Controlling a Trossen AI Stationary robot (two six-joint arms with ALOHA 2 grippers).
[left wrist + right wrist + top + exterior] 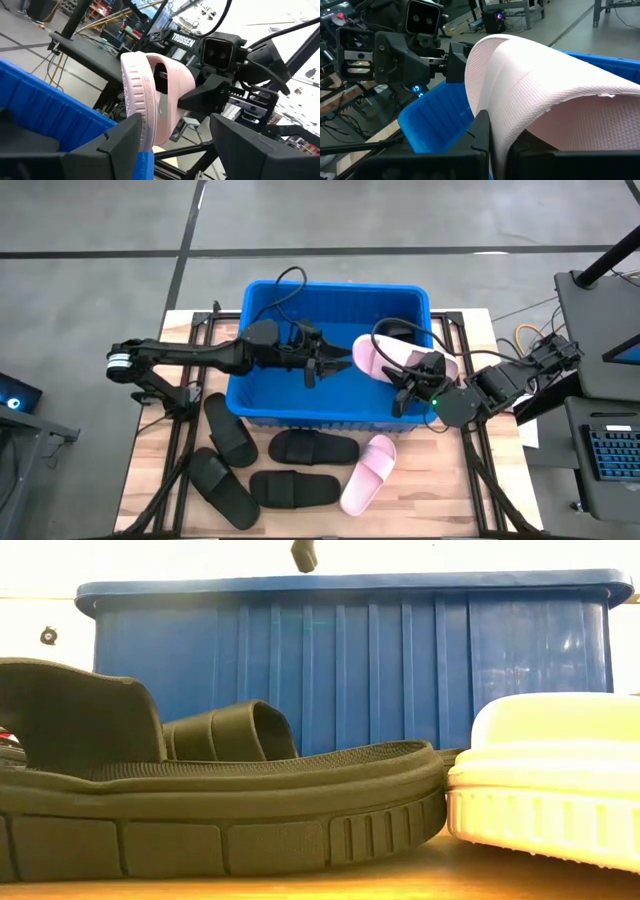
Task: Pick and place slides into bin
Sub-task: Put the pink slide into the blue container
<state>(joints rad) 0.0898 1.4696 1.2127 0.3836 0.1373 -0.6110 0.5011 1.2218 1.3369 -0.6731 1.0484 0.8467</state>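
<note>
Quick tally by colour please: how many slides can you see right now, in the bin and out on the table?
Black slides: 5, four on the table and one in the blue bin, partly hidden
Pink slides: 2, one on the table, one held over the bin by the right gripper
Total: 7

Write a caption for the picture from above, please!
Right gripper holds a pink slide over the blue bin, left gripper open beside it.
</note>
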